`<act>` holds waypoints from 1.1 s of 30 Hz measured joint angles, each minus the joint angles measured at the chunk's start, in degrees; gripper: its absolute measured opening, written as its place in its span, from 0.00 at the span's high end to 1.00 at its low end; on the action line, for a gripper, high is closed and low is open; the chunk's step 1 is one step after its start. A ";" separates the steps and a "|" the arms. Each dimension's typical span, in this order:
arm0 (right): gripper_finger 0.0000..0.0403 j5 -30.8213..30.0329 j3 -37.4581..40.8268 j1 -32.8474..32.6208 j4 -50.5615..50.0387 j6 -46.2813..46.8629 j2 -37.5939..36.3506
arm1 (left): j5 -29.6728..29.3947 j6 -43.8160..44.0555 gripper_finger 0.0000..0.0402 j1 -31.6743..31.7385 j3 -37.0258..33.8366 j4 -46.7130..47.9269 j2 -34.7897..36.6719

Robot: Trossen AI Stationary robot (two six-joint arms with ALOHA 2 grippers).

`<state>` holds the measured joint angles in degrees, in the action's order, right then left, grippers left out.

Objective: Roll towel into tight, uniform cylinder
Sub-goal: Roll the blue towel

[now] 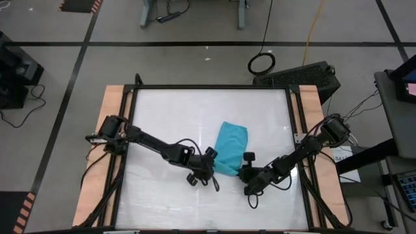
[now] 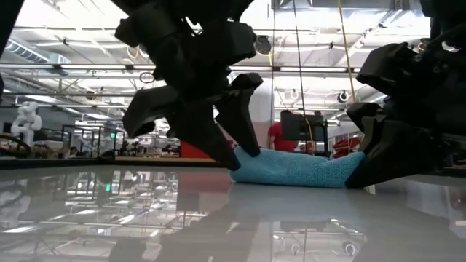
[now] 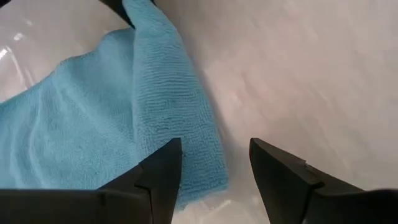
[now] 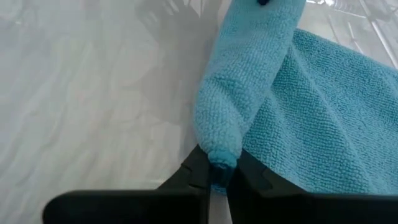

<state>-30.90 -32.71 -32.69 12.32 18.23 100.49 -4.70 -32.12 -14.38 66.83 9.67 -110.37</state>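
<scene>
Jaws of the right gripper (image 4: 214,177) are clenched on one end of the rolled edge of the towel (image 1: 231,148), apparently to keep the roll tight. At the opposite end, the left gripper (image 3: 214,168) is spread, one finger over the cloth, nothing grasped. Mid-counter (image 1: 169,110) lies the towel, partly rolled.

A small turquoise-blue cloth towel (image 1: 231,148) lay partly rolled on the white bench (image 1: 162,117), the left gripper (image 1: 209,166) and right gripper (image 1: 243,173) meeting its near edge.
</scene>
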 joint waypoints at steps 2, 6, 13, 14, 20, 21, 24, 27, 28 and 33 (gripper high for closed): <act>0.95 0.15 0.00 0.00 0.00 0.52 0.00 | -0.27 -1.34 0.52 -0.18 -0.72 -1.96 0.00; 0.95 0.32 0.02 0.00 0.00 0.82 0.00 | -0.25 -2.98 0.47 -0.44 -0.73 -2.35 0.00; 0.95 0.42 0.02 0.00 0.02 0.84 0.00 | -6.79 -3.41 0.34 -0.39 -0.73 -1.81 0.00; 0.95 0.42 0.02 0.00 0.02 0.84 0.00 | -6.95 -3.87 0.34 -0.39 -0.73 -1.34 0.00; 0.94 0.45 0.04 0.00 0.09 0.88 0.00 | -5.10 -4.82 0.40 0.28 -0.72 -0.12 -1.69; 0.94 0.44 0.04 0.00 0.09 1.00 0.00 | -3.83 -4.83 0.41 0.56 -0.70 -0.17 -2.06; 0.94 0.44 0.04 0.00 0.11 1.23 0.00 | -1.75 -5.71 0.46 1.22 -0.49 -0.24 -3.34; 0.94 0.44 0.04 0.00 0.11 1.58 0.00 | -1.19 -6.27 0.52 1.62 -0.46 -0.48 -4.39; 0.94 0.44 0.04 0.00 0.13 1.69 0.00 | -0.78 -6.41 0.54 1.89 -0.46 -0.51 -4.45; 0.94 0.66 0.12 0.00 0.18 1.72 -0.34 | 1.14 -7.73 0.71 3.44 -0.51 -1.15 -4.67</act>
<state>-30.24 -32.59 -32.69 12.50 19.94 100.14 -3.56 -39.86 -10.94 66.32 8.52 -115.04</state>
